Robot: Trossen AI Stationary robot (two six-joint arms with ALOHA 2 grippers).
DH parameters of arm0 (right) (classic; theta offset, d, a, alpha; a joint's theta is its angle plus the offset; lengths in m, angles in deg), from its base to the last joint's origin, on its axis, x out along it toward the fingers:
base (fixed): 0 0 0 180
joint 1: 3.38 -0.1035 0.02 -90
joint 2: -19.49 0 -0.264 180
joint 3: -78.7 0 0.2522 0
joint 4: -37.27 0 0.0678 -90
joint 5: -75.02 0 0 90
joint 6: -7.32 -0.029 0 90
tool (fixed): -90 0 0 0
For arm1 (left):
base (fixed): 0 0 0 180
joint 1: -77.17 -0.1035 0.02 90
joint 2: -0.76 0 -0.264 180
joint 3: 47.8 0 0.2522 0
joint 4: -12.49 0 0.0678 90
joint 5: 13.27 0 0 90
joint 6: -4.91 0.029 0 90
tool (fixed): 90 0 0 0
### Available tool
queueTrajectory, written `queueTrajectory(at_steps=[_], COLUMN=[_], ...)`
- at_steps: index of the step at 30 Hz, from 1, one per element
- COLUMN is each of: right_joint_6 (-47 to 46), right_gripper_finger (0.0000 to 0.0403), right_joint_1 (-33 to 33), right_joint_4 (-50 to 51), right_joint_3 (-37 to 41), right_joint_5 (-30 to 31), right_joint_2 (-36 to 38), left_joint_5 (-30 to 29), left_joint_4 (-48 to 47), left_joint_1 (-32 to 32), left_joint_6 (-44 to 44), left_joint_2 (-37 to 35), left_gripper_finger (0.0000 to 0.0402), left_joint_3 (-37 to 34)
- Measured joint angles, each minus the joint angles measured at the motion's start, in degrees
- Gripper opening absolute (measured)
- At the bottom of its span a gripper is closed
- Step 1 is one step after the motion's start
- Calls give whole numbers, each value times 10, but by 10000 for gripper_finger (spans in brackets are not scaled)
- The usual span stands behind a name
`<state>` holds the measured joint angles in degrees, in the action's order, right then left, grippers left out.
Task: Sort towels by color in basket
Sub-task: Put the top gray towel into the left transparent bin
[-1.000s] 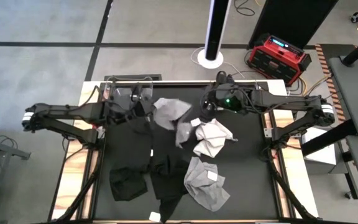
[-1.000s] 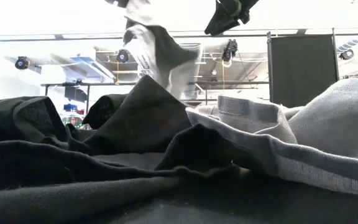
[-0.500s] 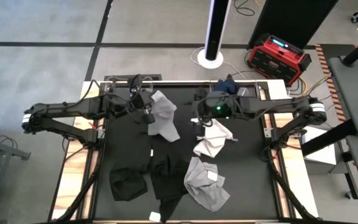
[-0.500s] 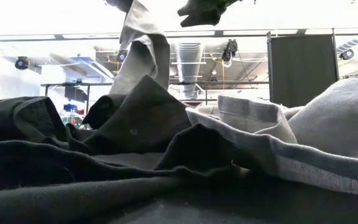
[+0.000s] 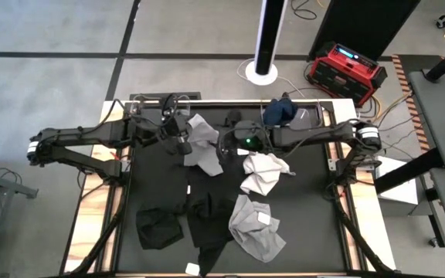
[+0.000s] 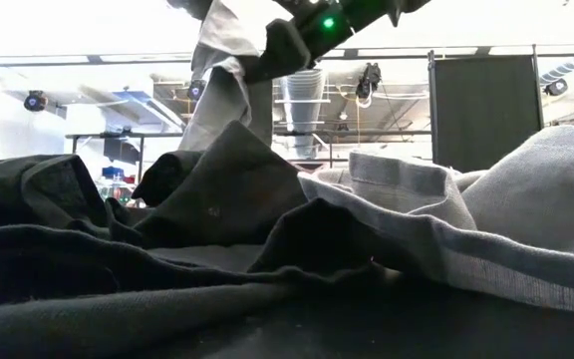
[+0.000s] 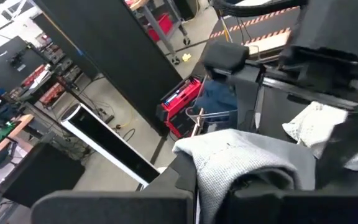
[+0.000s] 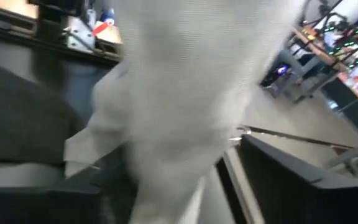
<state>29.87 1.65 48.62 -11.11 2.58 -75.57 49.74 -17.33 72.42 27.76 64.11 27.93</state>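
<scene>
Above the table's far edge, a light grey towel [image 5: 203,147] hangs lifted.
Left gripper [image 5: 182,139] is clamped on it; right gripper [image 5: 226,144], alongside, jaw state unclear.

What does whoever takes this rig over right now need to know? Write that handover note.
Left gripper: shut on the light grey towel, held up over the table's far side.
Right gripper: at that towel's other edge; grip unclear.
On the black table: white towel, grey tagged towel, black towels. Navy towel at the far edge.
Done: no sorted piles visible.
Left: place the held towel, then sort the rest.
</scene>
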Motion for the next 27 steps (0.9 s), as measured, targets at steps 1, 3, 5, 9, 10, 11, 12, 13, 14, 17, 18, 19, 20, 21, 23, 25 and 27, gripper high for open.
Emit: queueTrajectory(at_steps=[1,3,5,9,10,11,12,13,14,17,18,19,20,21,23,25,27], right_joint_6=[5,14,23,24,17,9,3,-5,-10,-35,-40,-49,-53,-57,-61,-61,-66], right_gripper_finger=[241,191,137,29,21,17,13,10,10,9,9,8,8,8,8,8,8], right_joint_1=[3,10,15,23,24,24,24,24,24,24,24,24,24,24,24,24,24], right_joint_4=[0,1,2,38,46,60,72,88,110,158,172,180,184,189,197,206,208], right_joint_3=[-6,-14,-20,-26,-27,-32,-37,-45,-54,-89,-101,-113,-124,-133,-149,-160,-167], right_joint_5=[0,-6,-28,-100,-112,-123,-138,-158,-178,-236,-251,-262,-270,-271,-272,-271,-270], right_joint_2=[-2,-5,-7,0,5,10,16,24,32,53,59,65,71,76,83,87,87], left_joint_5=[10,44,83,96,90,76,56,29,1,-52,-53,-53,-50,-45,-33,-22,-22], left_joint_4=[0,-1,-6,-36,-50,-63,-75,-83,-87,-98,-103,-106,-108,-109,-111,-114,-126], left_joint_1=[0,0,0,0,0,0,0,0,0,0,0,0,0,0,0,0,0], left_joint_6=[0,0,2,26,38,51,63,69,71,79,84,85,84,78,67,61,58], left_joint_2=[-3,-10,-21,-59,-70,-81,-91,-100,-108,-130,-136,-141,-146,-148,-153,-154,-153], left_gripper_finger=[0,0,0,0,0,0,0,0,0,0,0,0,0,0,0,0,0], left_joint_3=[0,0,0,0,0,1,1,1,1,1,1,1,1,1,1,1,1])
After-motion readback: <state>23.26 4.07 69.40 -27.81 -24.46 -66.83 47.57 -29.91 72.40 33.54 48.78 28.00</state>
